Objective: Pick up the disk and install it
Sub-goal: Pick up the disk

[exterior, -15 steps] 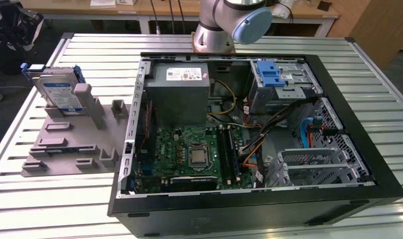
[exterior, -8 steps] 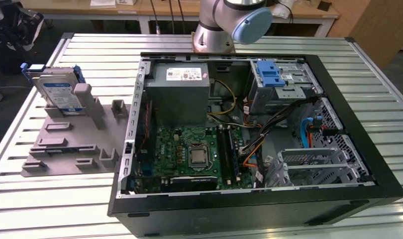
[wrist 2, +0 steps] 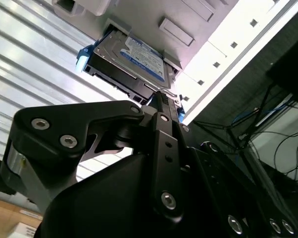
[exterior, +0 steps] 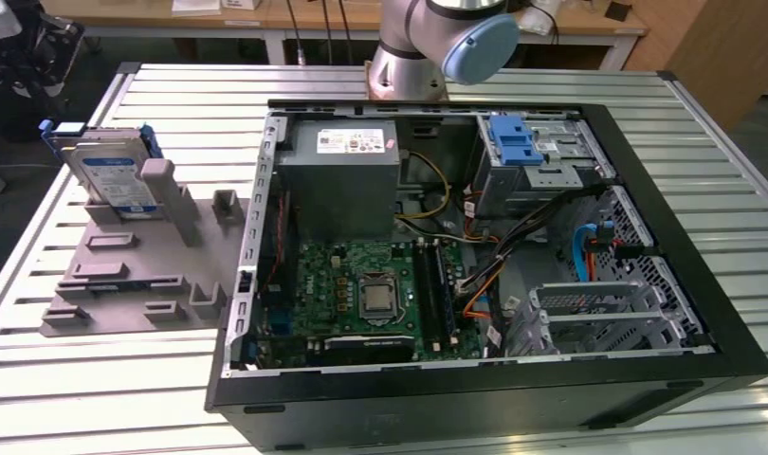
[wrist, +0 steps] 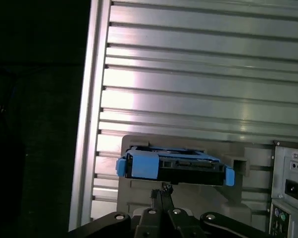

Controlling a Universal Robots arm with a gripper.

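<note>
- Pick-up: not yet done. Installation: not yet done.
- Location of the disk (exterior: 112, 175): on edge in a slot of the grey holder fixture (exterior: 144, 275), label face outward, blue rails along its edges.
- Location of the fixture: on the slatted tabletop (exterior: 93, 398), just beside the open computer case (exterior: 485, 403), at the exterior view's left of it.
- Inside the case: drive cage (exterior: 542, 161) with blue latch (exterior: 517, 142), well apart from the disk.
- State of the tool (wrist: 162, 190): fingertips drawn together, no gap visible between them, nothing in the grip.
- Position relative to the tool, in the first wrist view: disk directly ahead of the fingertips and roughly centred on them, near; in the second: mostly up and left of them; no contact evident.
- Remaining, by judgement: the whole task, from grasp through seating in the case.
</note>
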